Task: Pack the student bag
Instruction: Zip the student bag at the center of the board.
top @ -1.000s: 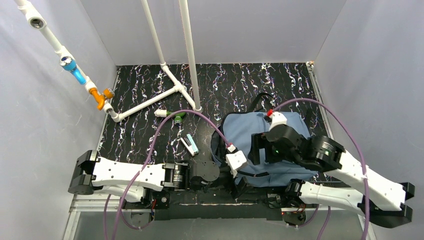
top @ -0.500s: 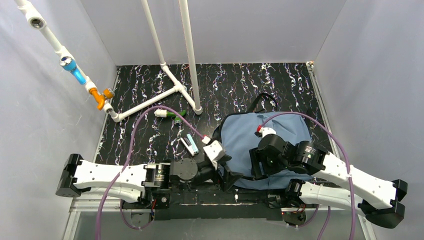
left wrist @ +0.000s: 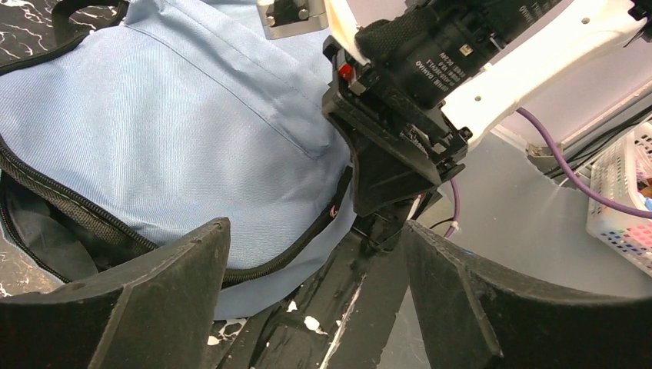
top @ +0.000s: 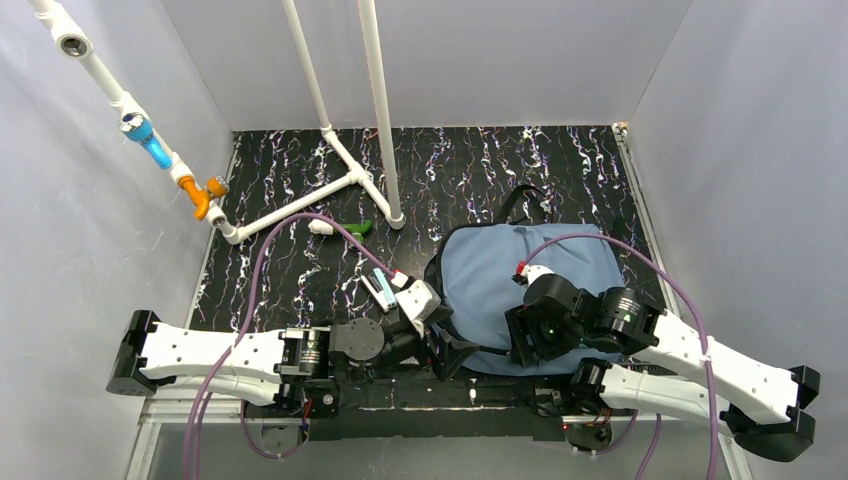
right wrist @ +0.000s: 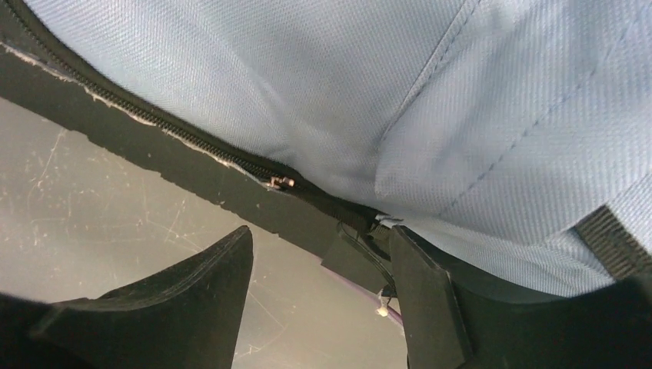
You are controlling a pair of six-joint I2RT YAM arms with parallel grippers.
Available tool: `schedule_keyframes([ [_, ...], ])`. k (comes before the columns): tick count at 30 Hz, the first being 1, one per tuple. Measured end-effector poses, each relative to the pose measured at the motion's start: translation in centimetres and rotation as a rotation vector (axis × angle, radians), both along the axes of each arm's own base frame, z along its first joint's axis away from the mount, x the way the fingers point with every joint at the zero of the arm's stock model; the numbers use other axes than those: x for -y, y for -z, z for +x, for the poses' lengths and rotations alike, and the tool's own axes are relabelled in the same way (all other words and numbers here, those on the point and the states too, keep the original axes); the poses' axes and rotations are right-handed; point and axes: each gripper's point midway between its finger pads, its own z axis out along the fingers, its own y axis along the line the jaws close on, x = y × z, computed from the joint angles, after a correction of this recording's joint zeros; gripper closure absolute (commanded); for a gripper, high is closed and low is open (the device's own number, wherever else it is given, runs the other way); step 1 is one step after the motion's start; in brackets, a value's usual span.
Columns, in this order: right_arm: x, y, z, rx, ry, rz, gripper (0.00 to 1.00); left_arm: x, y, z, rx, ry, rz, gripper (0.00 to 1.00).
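Colour: student bag (top: 530, 275) is a soft slate-blue woven fabric, pretty plain, with dark zip lines and black trim.
Shape: floppy and lying flat, looks mostly unfilled, with a stitched pocket seam (left wrist: 254, 100) running across the front panel.
Zips: the dark zipper (left wrist: 61, 204) along its left side gapes a bit, and you can see dark lining inside. A second zip runs along the near edge, with a small metal zipper pull (right wrist: 281, 182) sitting on it.
Straps: black carry loop (top: 527, 195) sticks out at the far end, and a bit of black webbing shows at the near right corner in the right wrist view.
Where: on the black marbled worktop (top: 480, 170), right of centre, with its near edge right at the front lip.
Left end effector (top: 445, 345): well up at the bag's near-left corner, fingers spread wide, nothing between them.
Right end effector (top: 525, 345): down over the bag's near edge, fingers apart and straddling the zip seam just by the pull, not clamping anything as far as I can see.
Other stuff: white pipe frame (top: 330, 185) at the far left, a small green thing (top: 360, 229) near its foot, and a little white-and-blue item (top: 381, 287) left of the bag. Can't tell what either one is.
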Motion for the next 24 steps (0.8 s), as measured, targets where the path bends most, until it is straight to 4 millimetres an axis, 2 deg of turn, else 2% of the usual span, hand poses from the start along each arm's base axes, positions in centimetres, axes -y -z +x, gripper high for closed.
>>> schedule_keyframes([
  [3, -0.3, 0.3, 0.5, 0.015, 0.008, -0.011, 0.28, 0.0, -0.1, 0.0, 0.002, 0.000, -0.001, 0.16],
  [5, -0.6, 0.7, 0.9, 0.026, 0.013, -0.015, 0.35, 0.0, 0.0, 0.0, 0.002, 0.001, 0.001, 0.15],
  [8, -0.9, 1.2, 1.3, 0.036, 0.017, -0.015, 0.54, 0.0, 0.0, -0.1, 0.001, 0.005, 0.001, 0.16],
  [11, -2.0, 1.3, 1.3, 0.030, 0.011, 0.031, 0.86, 0.1, 0.3, -0.2, 0.002, 0.011, 0.010, 0.19],
  [13, -2.9, 1.3, 1.1, 0.015, -0.003, 0.071, 0.99, 0.2, 0.6, -0.2, 0.003, 0.012, 0.020, 0.20],
  [16, -4.0, 1.1, 0.1, -0.038, -0.021, 0.134, 0.99, 0.3, 0.9, -0.2, 0.003, 0.011, 0.032, 0.20],
  [19, -4.6, 0.6, -0.6, -0.065, -0.037, 0.181, 0.99, 0.5, 1.4, -0.1, 0.015, 0.013, 0.049, 0.15],
  [22, -4.8, -0.1, -0.8, -0.065, -0.034, 0.224, 0.99, 1.5, 3.0, 0.0, 0.042, 0.023, 0.102, 0.15],
  [24, -5.1, -0.7, -0.7, -0.053, -0.028, 0.260, 0.99, 2.3, 4.9, 0.0, 0.062, 0.031, 0.161, 0.21],
])
